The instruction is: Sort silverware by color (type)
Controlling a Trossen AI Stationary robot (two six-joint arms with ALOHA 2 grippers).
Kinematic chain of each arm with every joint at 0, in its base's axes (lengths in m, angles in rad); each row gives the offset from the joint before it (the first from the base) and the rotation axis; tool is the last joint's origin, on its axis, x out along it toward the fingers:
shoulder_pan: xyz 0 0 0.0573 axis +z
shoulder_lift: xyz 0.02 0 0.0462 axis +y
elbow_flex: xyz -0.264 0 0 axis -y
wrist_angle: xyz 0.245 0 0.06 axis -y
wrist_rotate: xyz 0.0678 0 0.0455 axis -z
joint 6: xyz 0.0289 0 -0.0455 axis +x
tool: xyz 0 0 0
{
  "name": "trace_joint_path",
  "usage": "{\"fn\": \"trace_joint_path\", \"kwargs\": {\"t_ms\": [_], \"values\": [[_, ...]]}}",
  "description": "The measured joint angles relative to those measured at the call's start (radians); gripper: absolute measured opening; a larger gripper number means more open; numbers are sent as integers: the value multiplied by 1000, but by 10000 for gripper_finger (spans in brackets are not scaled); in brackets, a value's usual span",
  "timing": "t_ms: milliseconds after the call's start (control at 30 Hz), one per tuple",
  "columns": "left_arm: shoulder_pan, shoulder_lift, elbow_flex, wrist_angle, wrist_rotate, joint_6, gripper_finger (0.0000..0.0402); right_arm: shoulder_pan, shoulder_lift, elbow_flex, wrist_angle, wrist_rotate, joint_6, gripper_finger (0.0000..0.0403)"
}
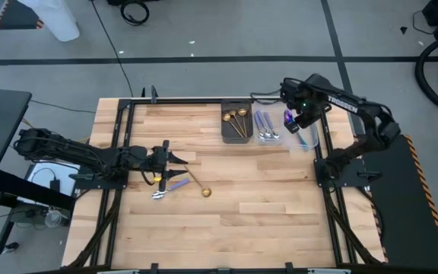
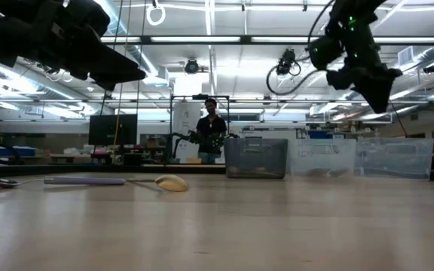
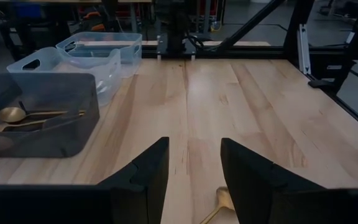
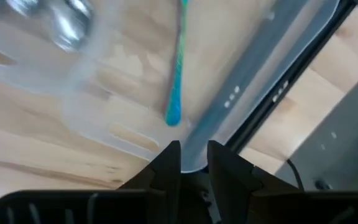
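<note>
High view: left gripper (image 1: 175,159) jaws open above loose gold spoon (image 1: 201,188); right gripper (image 1: 298,126) jaws slightly parted, empty, over clear plastic bin (image 1: 308,138) holding teal utensil (image 4: 178,74).

Bare wooden tabletop (image 1: 265,213) lies open centre and right; three rectangular plastic bins (image 1: 268,125) block the far edge.

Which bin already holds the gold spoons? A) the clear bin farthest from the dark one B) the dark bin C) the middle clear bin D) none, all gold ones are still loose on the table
B: three gold spoons lie in the dark bin, seen in both the high and left wrist views; one more gold spoon lies loose on the table.
</note>
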Motion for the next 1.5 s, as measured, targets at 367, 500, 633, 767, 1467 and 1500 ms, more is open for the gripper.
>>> {"fn": "trace_joint_path", "kwargs": {"t_ms": [367, 500, 633, 767, 1467, 1500], "values": [[-28, -94, 0, -43, 1, 3, 143, 154, -66, 41, 3, -55, 98, 89], [-28, -118, 0, -60, 1, 14, 142, 246, -70, 41, 41, -60, 157, 89], [-28, -120, 0, -61, 0, 17, 142, 351, -65, 41, 157, -79, 193, 89], [-28, -124, 0, -62, 0, 26, 142, 451, -60, 41, 294, -71, 236, 89], [-74, -166, 1, -130, 2, -34, 142, 828, 91, 41, 1013, 184, 166, 89], [-80, -173, 1, -153, 3, -46, 142, 841, 108, 41, 1031, 186, 158, 89]]}}
